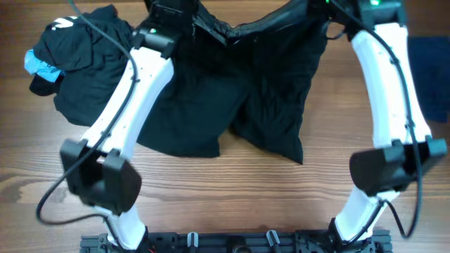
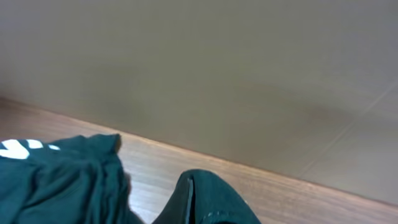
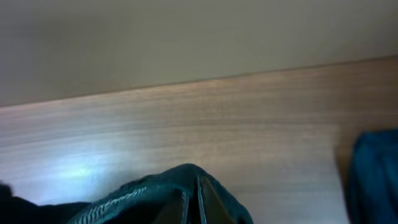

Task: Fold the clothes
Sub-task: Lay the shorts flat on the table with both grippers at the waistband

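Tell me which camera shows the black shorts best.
The overhead view: it takes in the black shorts almost whole, both legs lying on the wooden table, waistband at the far edge. Each wrist view shows only a small pinched fold of the shorts at its bottom edge.

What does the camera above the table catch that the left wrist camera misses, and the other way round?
Only the overhead view shows the black shorts spread across the table, the left arm and right arm, a light-blue piece at upper left, and a navy cloth at the right edge. Only the left wrist view shows the plain grey wall behind the table. Both show the wooden tabletop, a fold of the shorts, and the dark garment with a white logo.
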Tool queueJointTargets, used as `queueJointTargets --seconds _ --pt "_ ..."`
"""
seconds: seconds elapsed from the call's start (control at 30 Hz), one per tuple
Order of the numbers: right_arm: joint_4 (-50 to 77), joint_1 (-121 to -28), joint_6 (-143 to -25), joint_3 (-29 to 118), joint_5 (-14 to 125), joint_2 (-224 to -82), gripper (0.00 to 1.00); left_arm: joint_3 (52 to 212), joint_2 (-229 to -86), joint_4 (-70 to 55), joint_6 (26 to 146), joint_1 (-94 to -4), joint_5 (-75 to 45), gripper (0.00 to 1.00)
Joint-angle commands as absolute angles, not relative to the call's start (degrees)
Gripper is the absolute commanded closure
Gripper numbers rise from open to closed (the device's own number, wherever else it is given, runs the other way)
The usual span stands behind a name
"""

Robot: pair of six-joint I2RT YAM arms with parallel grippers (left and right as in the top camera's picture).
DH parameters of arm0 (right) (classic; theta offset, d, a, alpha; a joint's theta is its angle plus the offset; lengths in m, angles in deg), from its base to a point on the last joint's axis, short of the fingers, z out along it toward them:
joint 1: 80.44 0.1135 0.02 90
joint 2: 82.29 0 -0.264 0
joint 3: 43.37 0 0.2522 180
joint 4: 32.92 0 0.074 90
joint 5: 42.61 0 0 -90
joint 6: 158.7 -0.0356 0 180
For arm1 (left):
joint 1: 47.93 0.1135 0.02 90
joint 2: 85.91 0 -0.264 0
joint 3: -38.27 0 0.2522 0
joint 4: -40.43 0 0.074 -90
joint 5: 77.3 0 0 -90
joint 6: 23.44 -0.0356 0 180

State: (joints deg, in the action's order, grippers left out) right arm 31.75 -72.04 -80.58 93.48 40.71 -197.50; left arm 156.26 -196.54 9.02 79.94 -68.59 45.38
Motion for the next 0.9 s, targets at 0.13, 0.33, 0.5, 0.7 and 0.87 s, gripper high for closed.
queueJointTargets --seconds 0.13,0.33,0.5,0.7,0.87 --pt "25.7 -72.7 -79.4 93.8 34.0 -203.4 0.96 157.0 -205.1 17.5 80.5 -68.1 45.5 0.96" --pt "24.0 -74.8 -79.4 93.8 34.1 -204.7 0.95 157.0 -208.0 20.3 80.5 -67.5 45.5 0.92" --pt "22.6 -76.0 -79.2 93.8 34.1 -205.4 0.16 157.0 -208.1 21.2 80.5 -66.8 45.5 0.05" --pt "22.9 -75.9 -77.7 93.8 35.9 -204.2 0.0 157.1 -205.9 18.8 78.7 -66.6 45.5 0.0" --pt "41.9 -75.9 -77.7 93.8 53.9 -197.8 0.0 157.2 -196.1 -6.1 78.8 -66.7 37.0 0.0"
